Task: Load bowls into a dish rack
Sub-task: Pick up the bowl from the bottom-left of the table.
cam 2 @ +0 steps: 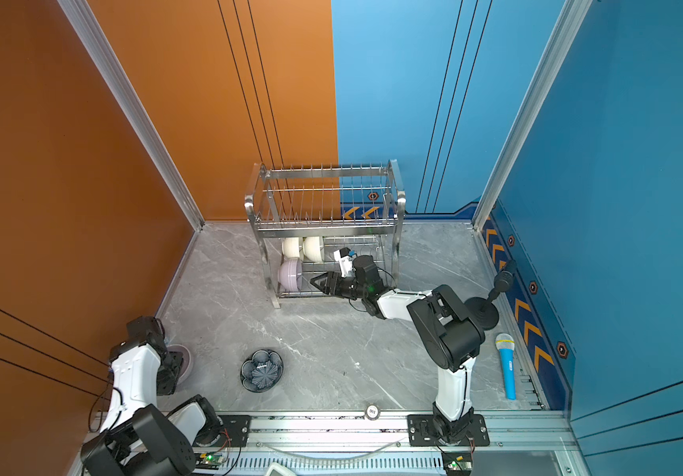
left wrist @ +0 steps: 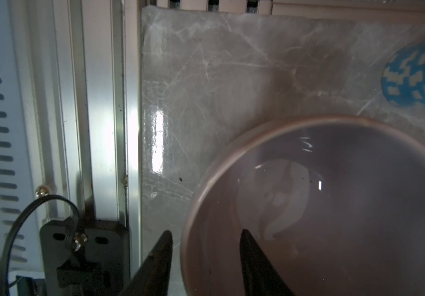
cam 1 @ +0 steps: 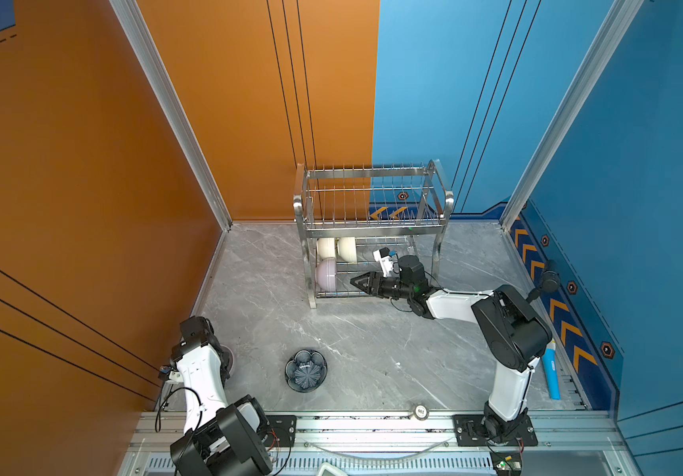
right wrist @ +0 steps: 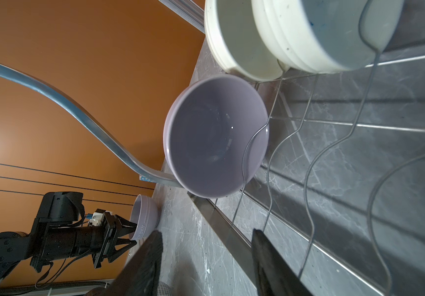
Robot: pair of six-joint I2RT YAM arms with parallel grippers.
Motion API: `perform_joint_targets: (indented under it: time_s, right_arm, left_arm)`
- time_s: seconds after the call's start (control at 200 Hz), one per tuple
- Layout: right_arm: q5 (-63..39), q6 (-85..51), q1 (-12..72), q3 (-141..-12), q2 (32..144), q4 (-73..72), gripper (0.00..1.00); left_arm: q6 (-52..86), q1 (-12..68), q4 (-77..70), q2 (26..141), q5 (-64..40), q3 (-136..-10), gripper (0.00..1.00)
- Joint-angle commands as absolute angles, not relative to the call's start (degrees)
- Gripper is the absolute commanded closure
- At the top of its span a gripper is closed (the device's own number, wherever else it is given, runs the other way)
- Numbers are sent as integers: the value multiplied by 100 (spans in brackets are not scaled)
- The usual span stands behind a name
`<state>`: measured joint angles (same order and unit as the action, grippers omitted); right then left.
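Glossy pale lilac round bowl (left wrist: 334,205) upright on the table, its rim between the parted jaws of the left claw (left wrist: 206,233).
One black tapered finger (left wrist: 160,256) stands outside the smooth wall and the other inside, with neither visibly pressing, so this claw is partly open and grips nothing. Off to its right lies the dark blue-grey flower-rimmed ribbed bowl (cam 1: 306,370) on the grey veined marble-look tabletop (cam 1: 372,342). The right claw (right wrist: 207,232), about half open and empty, points into the lower tier of the shiny stainless-steel wire dish rack (cam 1: 372,224). Just ahead of its tips a second lilac bowl (right wrist: 214,135) stands on edge among wavy wires. Past that are two cream-white speckled bowls (right wrist: 242,38), also on edge.
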<state>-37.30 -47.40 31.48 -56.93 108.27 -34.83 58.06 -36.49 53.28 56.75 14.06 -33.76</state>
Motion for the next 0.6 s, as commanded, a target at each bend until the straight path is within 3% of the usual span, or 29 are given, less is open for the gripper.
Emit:
perform_joint_targets:
  time_s: [0.0, 0.215, 0.596]
  right_arm:
    - [-3801, -4812, 3109, -5680, 10907, -3733, 43]
    - [-3814, -4825, 3109, -5713, 10893, -3764, 43]
    - [-3854, -4894, 3094, -5706, 10962, -3867, 43]
  left_arm:
    - [5841, -3700, 5342, 5686, 1456, -3298, 62]
    - [5867, -3700, 5339, 5687, 1402, -3270, 73]
    - [5861, -3703, 5342, 5669, 1403, -3234, 80]
